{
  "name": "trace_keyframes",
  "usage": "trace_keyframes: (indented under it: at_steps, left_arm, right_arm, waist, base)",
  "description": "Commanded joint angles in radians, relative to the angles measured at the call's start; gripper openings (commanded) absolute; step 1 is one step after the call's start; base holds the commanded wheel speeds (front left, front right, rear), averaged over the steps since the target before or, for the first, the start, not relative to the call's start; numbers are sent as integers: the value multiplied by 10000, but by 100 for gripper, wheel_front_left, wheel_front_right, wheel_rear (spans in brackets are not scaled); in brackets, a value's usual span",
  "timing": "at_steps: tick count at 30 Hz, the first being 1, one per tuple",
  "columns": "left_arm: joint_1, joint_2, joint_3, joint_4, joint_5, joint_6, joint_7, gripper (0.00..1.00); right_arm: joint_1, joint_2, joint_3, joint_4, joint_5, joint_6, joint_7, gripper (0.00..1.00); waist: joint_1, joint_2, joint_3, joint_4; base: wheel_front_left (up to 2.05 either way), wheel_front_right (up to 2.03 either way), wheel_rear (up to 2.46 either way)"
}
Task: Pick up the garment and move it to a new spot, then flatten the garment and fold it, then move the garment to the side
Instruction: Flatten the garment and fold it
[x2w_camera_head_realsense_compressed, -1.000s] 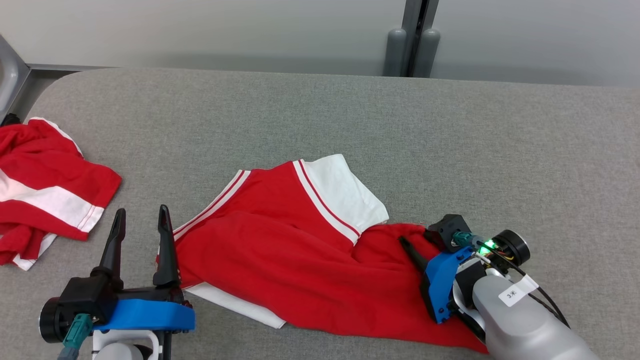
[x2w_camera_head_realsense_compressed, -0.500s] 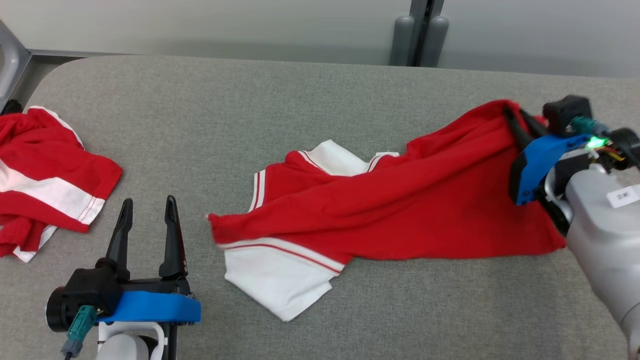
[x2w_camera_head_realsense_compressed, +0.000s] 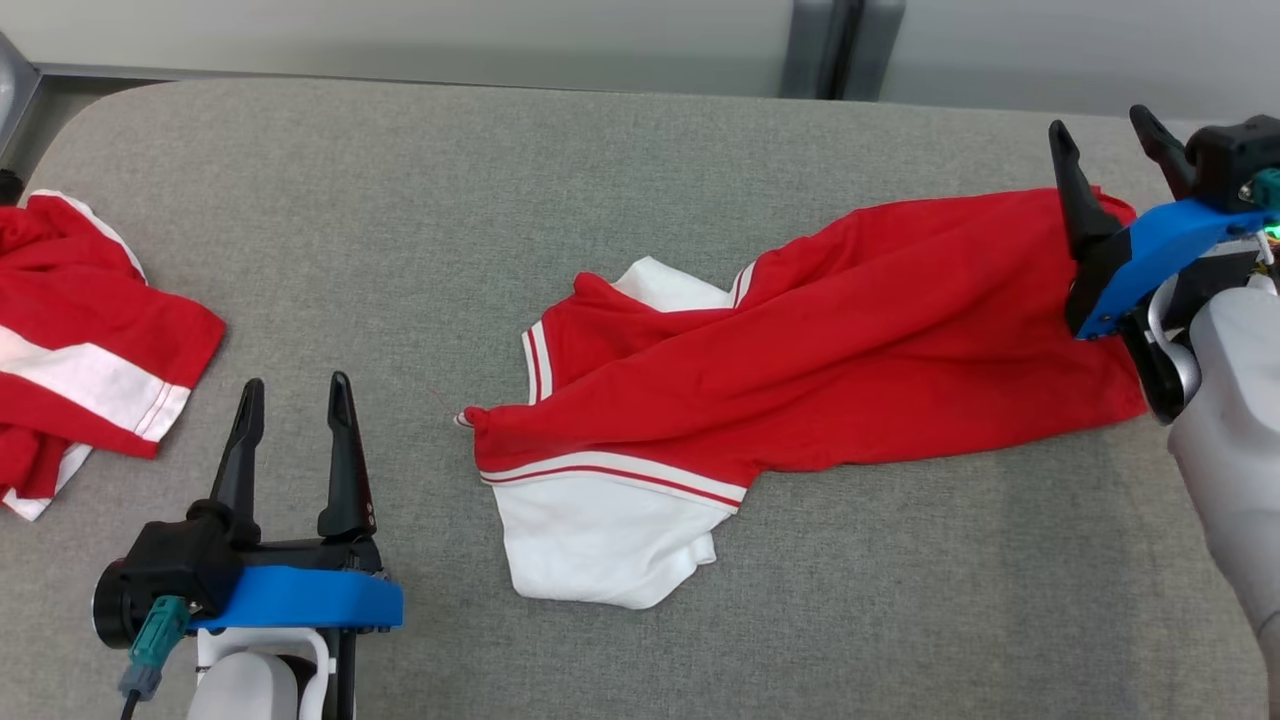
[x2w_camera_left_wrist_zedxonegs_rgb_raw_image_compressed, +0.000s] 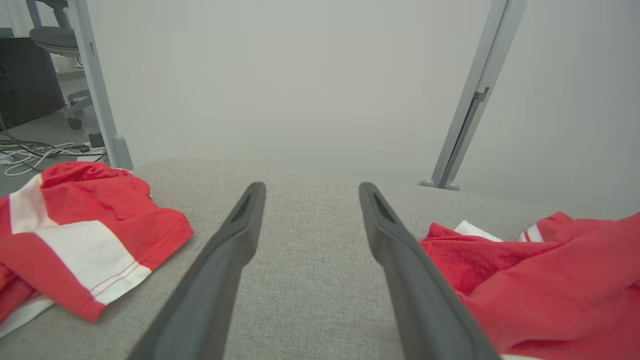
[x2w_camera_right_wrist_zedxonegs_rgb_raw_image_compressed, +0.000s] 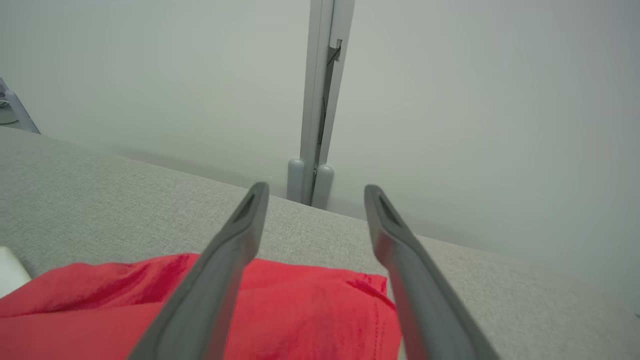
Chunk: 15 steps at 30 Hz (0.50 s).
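Red garment (x2w_camera_head_realsense_compressed: 850, 330) with white striped-edge panels lies stretched crosswise on the grey padded table (x2w_camera_head_realsense_compressed: 500, 200), centre to right, wrinkled, not flat. One white panel bunches at its near-left end, another peeks out behind. Right gripper (x2w_camera_head_realsense_compressed: 1098, 120) at the garment's far-right end, fingers spread wide above the red hem, no cloth between them in the right wrist view. Left gripper (x2w_camera_head_realsense_compressed: 296, 382) open too, over bare table near the front left, just left of the garment, not touching it. Second red-and-white garment (x2w_camera_head_realsense_compressed: 80, 340) crumpled at the table's left edge, well apart. Grey post (x2w_camera_head_realsense_compressed: 840, 45) against the wall behind the table.
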<state>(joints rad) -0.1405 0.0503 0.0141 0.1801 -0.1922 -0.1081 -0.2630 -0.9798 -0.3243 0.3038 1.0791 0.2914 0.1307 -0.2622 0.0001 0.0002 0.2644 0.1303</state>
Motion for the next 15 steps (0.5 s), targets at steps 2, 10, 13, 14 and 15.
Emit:
trace_keyframes:
  at_steps: [2,10,13,14,15]
  left_arm:
    - [-28,0,63,4,88,4,-24,100]
    - [253,0,226,-1,245,-61,-24,100]
    - [380,0,285,14,303,-86,-26,100]
    - [412,-1,309,21,321,-89,-26,100]
    - [445,-1,324,33,336,-90,-24,100]
  right_arm:
    - [617,100,-459,-695,-216,1,-34,100]
    - [3191,712,-1806,-3778,-937,1,-32,100]
    - [4292,1103,-2138,-4965,-1067,1,-34,100]
    - [4690,1264,-2237,-5329,-1096,1,-34,100]
    - [5062,1399,-2330,-5651,-1129,1,-34,100]
  waist:
    - [-1,-2,-157,-197]
    - [-1,-2,-647,-644]
    - [-1,-2,-818,-753]
    - [-1,-2,-863,-781]
    - [-1,-2,-896,-801]
  base:
    - [0,0,0]
    - [0,0,0]
    - [0,0,0]
    - [0,0,0]
    - [0,0,0]
